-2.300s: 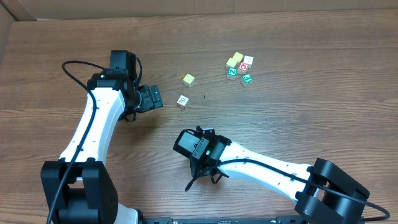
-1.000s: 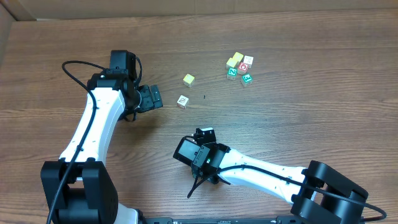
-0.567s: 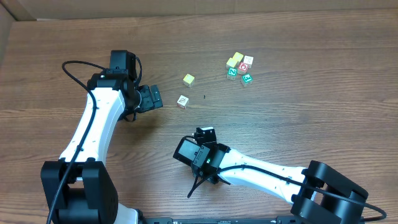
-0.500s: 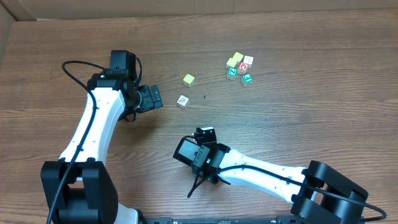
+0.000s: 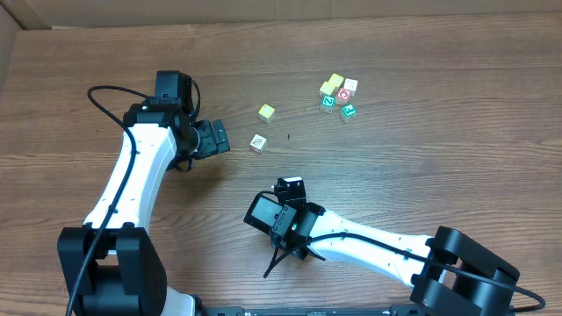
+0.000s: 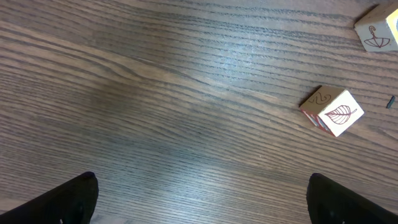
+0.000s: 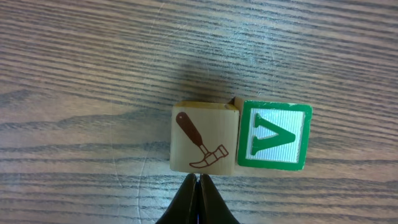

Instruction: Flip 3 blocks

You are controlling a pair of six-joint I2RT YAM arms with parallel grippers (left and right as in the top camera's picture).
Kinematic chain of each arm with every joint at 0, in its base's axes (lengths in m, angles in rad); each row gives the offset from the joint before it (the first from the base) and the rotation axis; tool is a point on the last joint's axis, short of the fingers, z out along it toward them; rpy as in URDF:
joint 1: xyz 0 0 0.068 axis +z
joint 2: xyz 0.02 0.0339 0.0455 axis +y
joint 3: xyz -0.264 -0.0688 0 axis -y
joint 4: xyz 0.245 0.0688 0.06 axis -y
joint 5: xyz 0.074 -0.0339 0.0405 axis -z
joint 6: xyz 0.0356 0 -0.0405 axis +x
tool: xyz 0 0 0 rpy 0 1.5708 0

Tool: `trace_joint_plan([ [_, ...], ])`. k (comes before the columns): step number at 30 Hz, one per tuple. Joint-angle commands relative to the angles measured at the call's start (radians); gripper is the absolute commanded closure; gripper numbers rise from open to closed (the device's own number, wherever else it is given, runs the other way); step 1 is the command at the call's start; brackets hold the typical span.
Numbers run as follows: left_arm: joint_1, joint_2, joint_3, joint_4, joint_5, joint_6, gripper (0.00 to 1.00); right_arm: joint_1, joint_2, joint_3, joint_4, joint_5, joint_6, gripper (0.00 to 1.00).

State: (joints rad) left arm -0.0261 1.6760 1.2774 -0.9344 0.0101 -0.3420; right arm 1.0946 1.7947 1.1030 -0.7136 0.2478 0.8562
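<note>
Wood-grain counter (image 5: pixel 439 175) carries everything loose; no box, tray or bowl is in view, so nothing sits inside anything.

Right pincer (image 7: pixel 199 190) is pressed closed to a thin point, holding nothing; its tips sit just below the middle of the hammer block's near edge; the hammer block (image 7: pixel 202 137) and the green V block (image 7: pixel 273 135) stand touching side by side; whether the tips touch either block I cannot tell. Closed tips probably serve as a poker here, suited to tipping a small cube over rather than pinching it. From overhead this pair is hard to make out under the arm's head.

Left pincer (image 6: pixel 205 202) gapes wide and empty, its dark fingertips at the lower corners of its wrist view; the leaf block (image 6: pixel 333 112) lies ahead and to the right of the gap, apart from both fingers, likely the cube it would straddle next. A yellow umbrella block (image 6: pixel 378 34) lies beyond it. A cluster of blocks (image 5: pixel 338 95) rests well apart from both arms.
</note>
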Motion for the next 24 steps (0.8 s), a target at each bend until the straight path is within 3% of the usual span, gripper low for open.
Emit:
trace_joint_plan([
  [1, 0.000, 0.003, 0.014, 0.001, -0.011, -0.014, 0.00, 0.005, 0.008, -0.005, 0.006, 0.025, 0.009, 0.96],
  [16, 0.000, 0.003, 0.014, 0.001, -0.011, -0.014, 0.00, -0.014, 0.005, 0.002, 0.008, -0.018, 0.008, 0.96],
  [24, 0.000, 0.003, 0.014, 0.001, -0.011, -0.014, 0.00, -0.043, -0.089, 0.176, -0.126, -0.125, -0.080, 0.96],
])
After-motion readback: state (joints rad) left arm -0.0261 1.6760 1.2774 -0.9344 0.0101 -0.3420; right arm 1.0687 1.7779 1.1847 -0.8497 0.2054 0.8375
